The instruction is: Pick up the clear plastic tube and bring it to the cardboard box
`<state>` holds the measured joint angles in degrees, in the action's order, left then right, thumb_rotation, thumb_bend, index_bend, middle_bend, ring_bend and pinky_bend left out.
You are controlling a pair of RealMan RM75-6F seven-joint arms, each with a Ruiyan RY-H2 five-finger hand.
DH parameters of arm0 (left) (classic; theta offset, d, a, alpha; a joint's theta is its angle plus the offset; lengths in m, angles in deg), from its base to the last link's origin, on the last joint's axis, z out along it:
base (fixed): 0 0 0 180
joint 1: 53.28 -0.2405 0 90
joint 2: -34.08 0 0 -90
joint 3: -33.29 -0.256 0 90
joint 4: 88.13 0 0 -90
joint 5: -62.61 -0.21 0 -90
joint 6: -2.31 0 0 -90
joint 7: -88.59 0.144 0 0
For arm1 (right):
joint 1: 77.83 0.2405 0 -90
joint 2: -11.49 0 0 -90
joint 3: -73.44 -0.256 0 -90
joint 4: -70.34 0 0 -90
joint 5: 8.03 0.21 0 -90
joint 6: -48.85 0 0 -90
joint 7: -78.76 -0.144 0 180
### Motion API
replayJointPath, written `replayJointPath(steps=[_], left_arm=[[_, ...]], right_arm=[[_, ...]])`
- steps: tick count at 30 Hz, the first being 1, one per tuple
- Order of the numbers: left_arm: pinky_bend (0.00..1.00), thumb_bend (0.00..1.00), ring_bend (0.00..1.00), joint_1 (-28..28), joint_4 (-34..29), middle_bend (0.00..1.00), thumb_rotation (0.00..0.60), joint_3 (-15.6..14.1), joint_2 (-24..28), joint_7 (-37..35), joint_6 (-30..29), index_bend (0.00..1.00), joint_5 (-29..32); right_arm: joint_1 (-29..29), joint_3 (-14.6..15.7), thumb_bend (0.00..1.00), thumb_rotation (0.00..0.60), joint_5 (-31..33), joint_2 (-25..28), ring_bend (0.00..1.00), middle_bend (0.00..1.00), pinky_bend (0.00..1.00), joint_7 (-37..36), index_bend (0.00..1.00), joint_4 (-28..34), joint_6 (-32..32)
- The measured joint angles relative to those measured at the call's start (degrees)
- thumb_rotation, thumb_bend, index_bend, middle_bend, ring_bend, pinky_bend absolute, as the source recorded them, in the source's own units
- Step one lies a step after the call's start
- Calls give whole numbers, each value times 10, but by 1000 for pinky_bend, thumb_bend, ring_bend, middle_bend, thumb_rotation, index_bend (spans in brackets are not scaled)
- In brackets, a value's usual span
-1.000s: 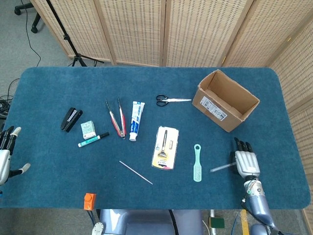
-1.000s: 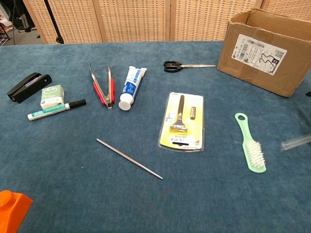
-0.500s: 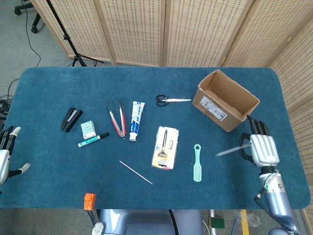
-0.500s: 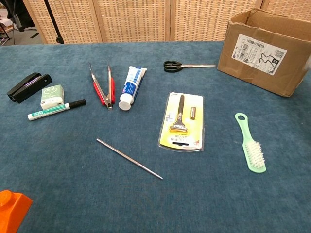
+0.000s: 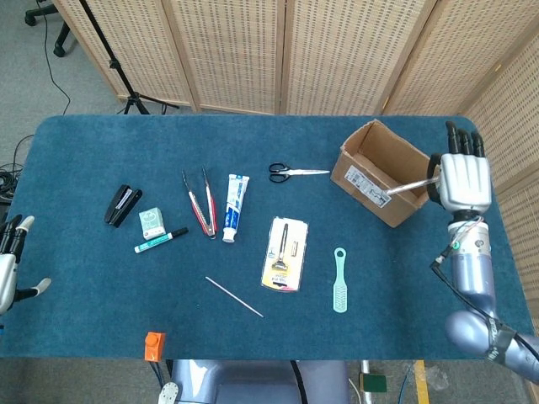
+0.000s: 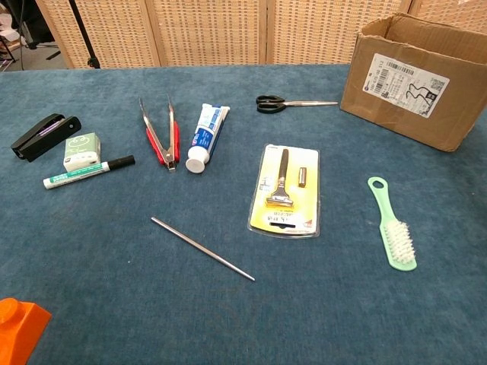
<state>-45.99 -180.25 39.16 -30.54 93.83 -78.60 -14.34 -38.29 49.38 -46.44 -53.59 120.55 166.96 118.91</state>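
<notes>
My right hand is raised at the right side of the open cardboard box and holds the clear plastic tube. The tube sticks out leftward from the hand, over the box's near right corner. In the chest view only the box shows; the hand and tube are out of frame there. My left hand is held above the table's left edge, fingers apart, holding nothing.
On the blue cloth lie scissors, toothpaste, red tongs, a packaged razor, a green brush, a metal rod, a marker, a small green box and a black stapler. An orange block sits at the front edge.
My right hand has carried the tube up and away from the front right of the table to the box's right side. The left hand has stayed put.
</notes>
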Motion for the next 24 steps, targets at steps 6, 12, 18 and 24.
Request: replayJointPath(steps=[6,12,18,24], left_arm=[[0,0,0,3,0,0,600,1,0,1,7,0,7],[0,0,0,3,0,0,600,2,2,-3,8,0,8],[0,0,0,4,0,0,600,3,5,-9,10,0,11],[0,0,0,4,-1,0,600,4,6,-11,12,0,15]], right_arm=[[71,22,512,600,26,-82,0,0,2,150,723,-147,58],[106,61,514,600,21,-178,0,0,10,229,723,-275,93],[118,91,492,600,-7,-233,0,0,10,262,653,-354,100],[120,90,22,600,-34,-253,0,0,10,253,0,-371,97]])
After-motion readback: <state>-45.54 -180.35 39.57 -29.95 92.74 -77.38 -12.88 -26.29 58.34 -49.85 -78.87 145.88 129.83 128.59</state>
